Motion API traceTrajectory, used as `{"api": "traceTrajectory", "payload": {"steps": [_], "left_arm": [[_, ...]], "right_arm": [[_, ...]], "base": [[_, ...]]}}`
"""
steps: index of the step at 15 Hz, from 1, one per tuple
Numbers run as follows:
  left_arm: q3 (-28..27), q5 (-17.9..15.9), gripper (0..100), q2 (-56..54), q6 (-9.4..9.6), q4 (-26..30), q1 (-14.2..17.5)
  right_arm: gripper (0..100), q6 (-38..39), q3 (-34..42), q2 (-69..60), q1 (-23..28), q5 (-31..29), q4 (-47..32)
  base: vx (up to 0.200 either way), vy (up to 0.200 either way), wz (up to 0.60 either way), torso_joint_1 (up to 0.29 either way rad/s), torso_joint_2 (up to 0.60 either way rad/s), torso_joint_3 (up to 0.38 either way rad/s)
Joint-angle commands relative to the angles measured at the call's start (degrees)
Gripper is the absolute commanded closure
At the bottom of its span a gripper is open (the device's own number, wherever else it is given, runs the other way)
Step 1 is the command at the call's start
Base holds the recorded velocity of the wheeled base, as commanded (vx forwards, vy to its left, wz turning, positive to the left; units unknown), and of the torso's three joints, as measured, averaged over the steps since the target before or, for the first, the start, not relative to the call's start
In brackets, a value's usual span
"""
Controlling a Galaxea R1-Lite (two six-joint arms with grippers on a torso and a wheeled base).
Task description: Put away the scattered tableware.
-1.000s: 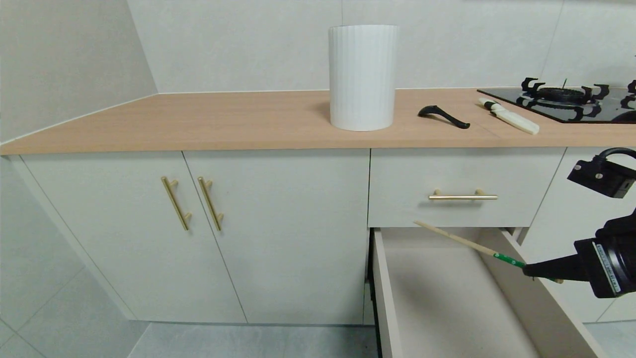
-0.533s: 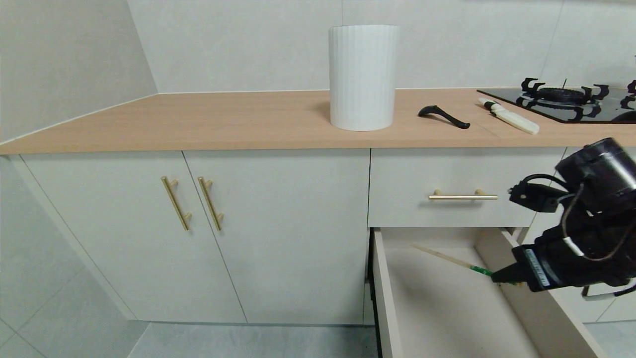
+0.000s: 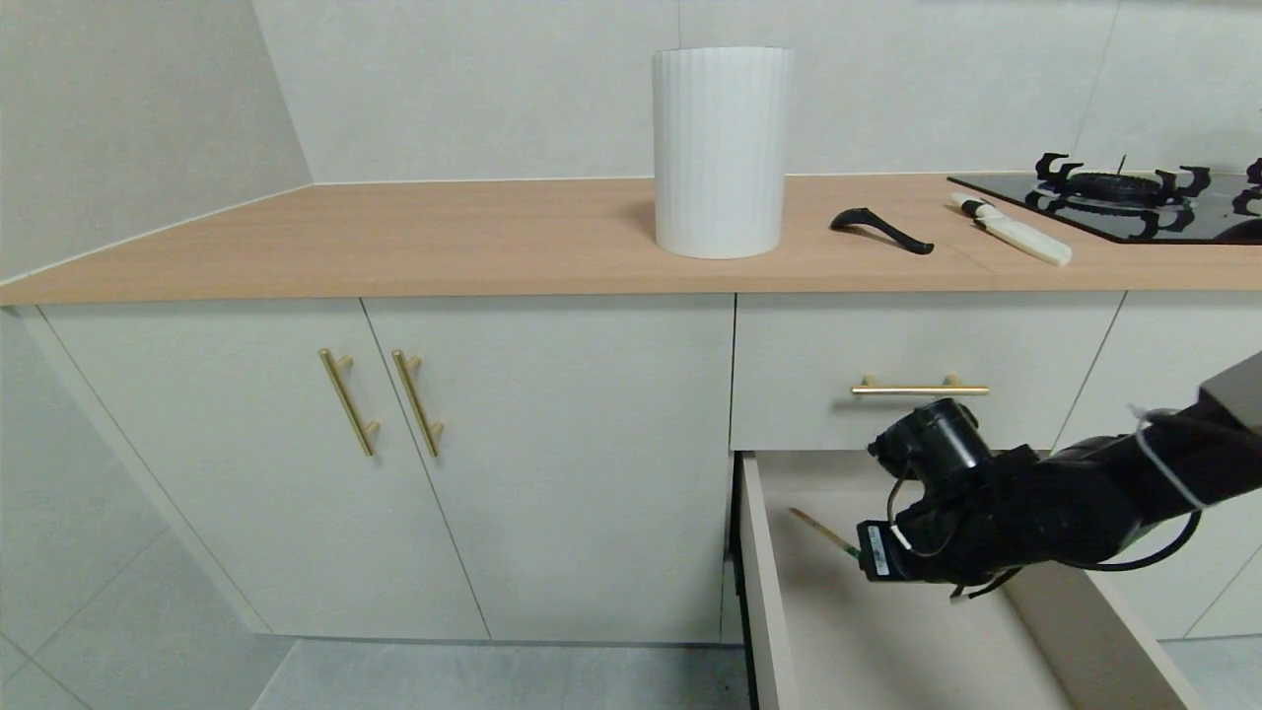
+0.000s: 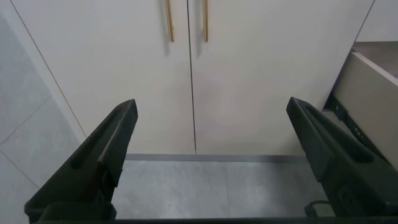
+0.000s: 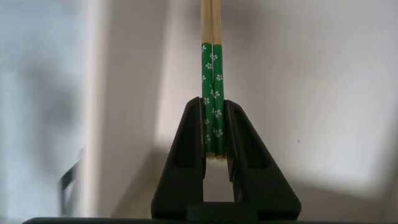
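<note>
Right tool [image 3: 860, 552]: clamped on a pair of green-ended chopsticks [image 3: 816, 526], held low inside the open drawer [image 3: 761, 592]. Left tool [image 4: 211, 112]: spread wide, facing the cabinet doors [image 4: 249, 81]. Knife [image 3: 1011, 229]: lying on the counter [image 3: 444, 237].

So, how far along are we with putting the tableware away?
Done: the lower drawer is pulled open. In hand: the right gripper is shut on a pair of green-ended chopsticks, held over the drawer's inside and not yet released. Left: a black utensil and a white knife lie on the countertop. The left gripper is open, holding nothing.
</note>
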State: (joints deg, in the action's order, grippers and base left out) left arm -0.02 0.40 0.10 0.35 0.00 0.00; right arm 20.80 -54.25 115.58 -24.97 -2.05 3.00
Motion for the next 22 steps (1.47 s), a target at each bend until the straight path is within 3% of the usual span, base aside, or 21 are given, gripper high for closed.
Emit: {"api": "traceTrajectory", "payload": {"steps": [1,4,21,22], "left_arm": [[0.02,0.04,0,0.08,0.00,0.00,0.00],[0.02,0.04,0,0.08,0.00,0.00,0.00],[0.02,0.04,0,0.08,0.00,0.00,0.00],[0.02,0.04,0,0.08,0.00,0.00,0.00]], "right_arm": [[100,0.56,-0.60,8.08,-1.14,-2.26,2.10],[100,0.56,-0.16,12.74,-1.23,-4.81,6.32],[100,0.47,-1.39,19.51,-2.72,-8.41,6.93],[0,0.47,-1.39,19.51,-2.72,-8.41,6.93]], "base": [[0.000,0.000,0.00,0.000,0.00,0.000],[0.000,0.000,0.00,0.000,0.00,0.000],[0.000,0.000,0.00,0.000,0.00,0.000],[0.000,0.000,0.00,0.000,0.00,0.000]]}}
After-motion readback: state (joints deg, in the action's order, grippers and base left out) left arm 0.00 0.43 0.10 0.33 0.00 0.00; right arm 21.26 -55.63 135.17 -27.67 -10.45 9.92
